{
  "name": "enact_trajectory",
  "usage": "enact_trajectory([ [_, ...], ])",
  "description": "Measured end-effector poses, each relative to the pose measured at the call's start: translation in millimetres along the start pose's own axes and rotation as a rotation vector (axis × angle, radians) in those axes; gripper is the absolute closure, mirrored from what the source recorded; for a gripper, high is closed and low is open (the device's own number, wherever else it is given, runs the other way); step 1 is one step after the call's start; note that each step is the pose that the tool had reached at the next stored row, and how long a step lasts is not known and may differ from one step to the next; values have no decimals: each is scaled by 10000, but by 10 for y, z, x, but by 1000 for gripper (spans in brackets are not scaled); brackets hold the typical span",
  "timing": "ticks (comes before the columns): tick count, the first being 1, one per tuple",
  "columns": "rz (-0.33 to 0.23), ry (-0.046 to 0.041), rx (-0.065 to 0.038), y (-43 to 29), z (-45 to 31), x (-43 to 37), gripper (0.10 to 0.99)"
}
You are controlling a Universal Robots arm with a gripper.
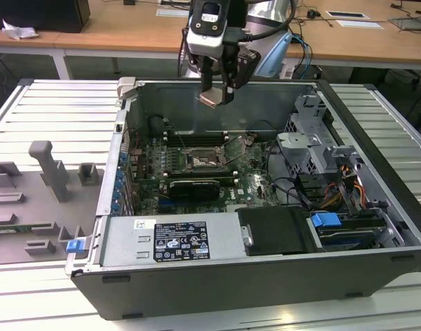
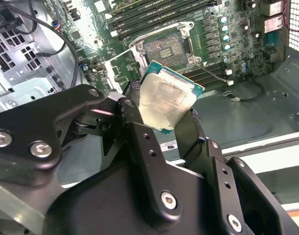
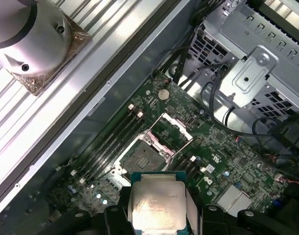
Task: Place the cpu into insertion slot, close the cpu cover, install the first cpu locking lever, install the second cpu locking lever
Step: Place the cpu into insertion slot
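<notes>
Exterior view. Open computer case (image 1: 376, 207) lies on its side on a slatted metal table (image 1: 52, 103). The gripper (image 1: 217, 93) hangs above the far wall of the case, fingers pointing down and set wide apart on the cpu (image 1: 212, 98). The chip is in the air, tilted, and clear of the board. The green motherboard (image 1: 255, 183) is on the case floor. The insertion slot (image 1: 200, 162) sits near its middle, below the gripper and nearer the camera, with a dark centre and nothing in it. Long black memory slots (image 1: 197, 138) run along the far side of the socket. A power supply (image 1: 179, 240) with a label fills the near edge. A metal drive cage (image 1: 314, 138) and a blue tab (image 1: 326, 222) are towards the exterior view's right. Grey fixture blocks (image 1: 48, 169) stand on the table at the exterior view's left, outside the case.

Second wrist view. Two black fingers (image 2: 132, 98) press opposite edges of the cpu (image 2: 169, 98). Its pale metal face is towards the camera, with a green rim visible along one edge. Beyond the chip is the insertion slot (image 2: 164, 49), silvery rim and bare contacts. Chip and socket are well apart.

First wrist view. The cpu (image 3: 157, 200) is held flat between the fingers. The insertion slot (image 3: 144, 157) lies beyond it, uncovered. The cpu cover (image 3: 178, 125) is swung up off the socket on the side away from the chip, and green board shows through its cut-out. Whether the locking levers are free or latched, I cannot tell.
</notes>
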State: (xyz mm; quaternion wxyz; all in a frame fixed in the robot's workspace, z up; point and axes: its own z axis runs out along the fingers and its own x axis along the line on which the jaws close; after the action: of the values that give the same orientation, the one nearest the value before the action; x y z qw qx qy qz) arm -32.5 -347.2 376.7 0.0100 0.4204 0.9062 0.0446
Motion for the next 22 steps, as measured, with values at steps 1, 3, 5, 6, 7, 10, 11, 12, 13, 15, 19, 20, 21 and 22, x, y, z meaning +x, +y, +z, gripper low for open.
enact_trajectory([
  [1,82,-8,-2,0,0,0,561],
  [3,182,-16,-3,0,0,0,561],
  [5,322,-29,-6,0,0,0,561],
  [6,395,-36,-8,0,0,0,561],
  [7,441,-39,-9,0,0,0,561],
  [10,632,-57,-13,0,0,0,561],
  [11,711,-64,-14,0,0,0,561],
  [12,756,-68,-14,0,0,0,561],
  [13,813,-73,-16,0,0,0,561],
  [15,972,-87,-19,0,1,0,561],
  [19,1215,-109,-24,0,1,0,561],
  [20,1278,-115,-25,0,1,0,561],
  [21,1322,-118,-26,0,1,0,561],
  [22,1421,-127,-28,0,1,0,561],
])
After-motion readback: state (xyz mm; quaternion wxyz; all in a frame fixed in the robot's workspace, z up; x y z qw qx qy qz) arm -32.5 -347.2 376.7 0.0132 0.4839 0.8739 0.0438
